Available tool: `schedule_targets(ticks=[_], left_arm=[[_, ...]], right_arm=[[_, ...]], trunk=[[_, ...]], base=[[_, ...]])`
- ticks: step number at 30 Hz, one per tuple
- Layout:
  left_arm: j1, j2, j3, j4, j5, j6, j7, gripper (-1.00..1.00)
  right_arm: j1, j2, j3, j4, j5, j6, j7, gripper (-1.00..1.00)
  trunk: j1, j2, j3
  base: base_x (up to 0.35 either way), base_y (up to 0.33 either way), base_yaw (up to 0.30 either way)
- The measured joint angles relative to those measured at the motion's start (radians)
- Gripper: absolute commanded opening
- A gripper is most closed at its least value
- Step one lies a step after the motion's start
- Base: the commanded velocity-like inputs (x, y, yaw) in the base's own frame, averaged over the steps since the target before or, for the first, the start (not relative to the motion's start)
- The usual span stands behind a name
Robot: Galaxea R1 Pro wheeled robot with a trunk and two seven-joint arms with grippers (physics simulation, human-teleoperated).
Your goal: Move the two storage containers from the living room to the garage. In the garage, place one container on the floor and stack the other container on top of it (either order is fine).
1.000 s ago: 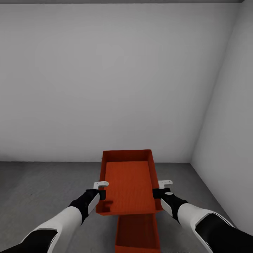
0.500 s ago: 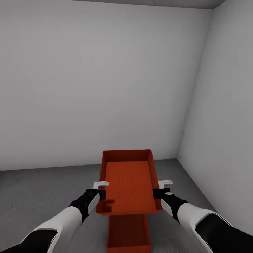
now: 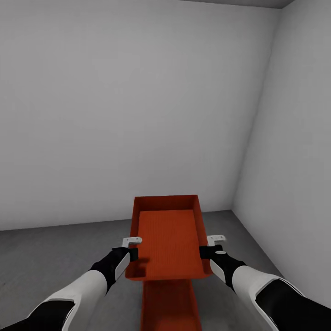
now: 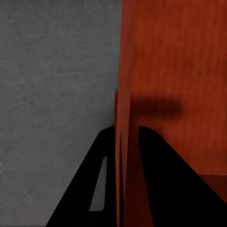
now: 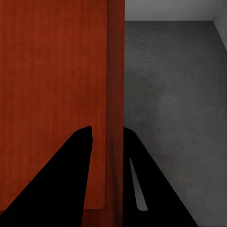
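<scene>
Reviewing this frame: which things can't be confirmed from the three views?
- Lower container: head view, far end hidden under the held container, near end cut off by the picture's bottom edge.
- Whether the two touch: no view shows the gap.
- Held container's underside: hidden in the head view.
- Left gripper, right gripper: the pads astride the walls are black shapes, so contact cannot be judged.
- Floor under the containers: hidden.

Two plain pale grey walls meet in a corner at the right, under a darker ceiling strip.
</scene>
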Motion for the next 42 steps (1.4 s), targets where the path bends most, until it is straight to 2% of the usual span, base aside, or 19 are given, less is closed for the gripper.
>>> schedule_targets(ticks=[11, 26, 42], left_arm=[[0.000, 0.000, 0.000, 0.000, -0.001, 0.001, 0.000, -1.00], [0.000, 0.000, -0.001, 0.000, -0.002, 0.008, 0.001, -1.00], [0.001, 0.000, -0.001, 0.000, -0.002, 0.008, 0.000, -1.00]], right_arm=[[-0.001, 0.000, 0.000, 0.002, 0.000, 0.000, 0.001, -1.00], [0.000, 0.001, -0.005, 0.010, 0.001, 0.000, 0.004, -1.00], [0.000, 0.002, -0.004, 0.009, 0.000, 0.000, 0.004, -1.00]], trunk=[[0.000, 0.000, 0.000], [0.001, 0.000, 0.000], [0.001, 0.000, 0.000]], base=[[0.241, 0.069, -0.034], [0.008, 0.001, -0.225], [0.000, 0.000, 0.016]])
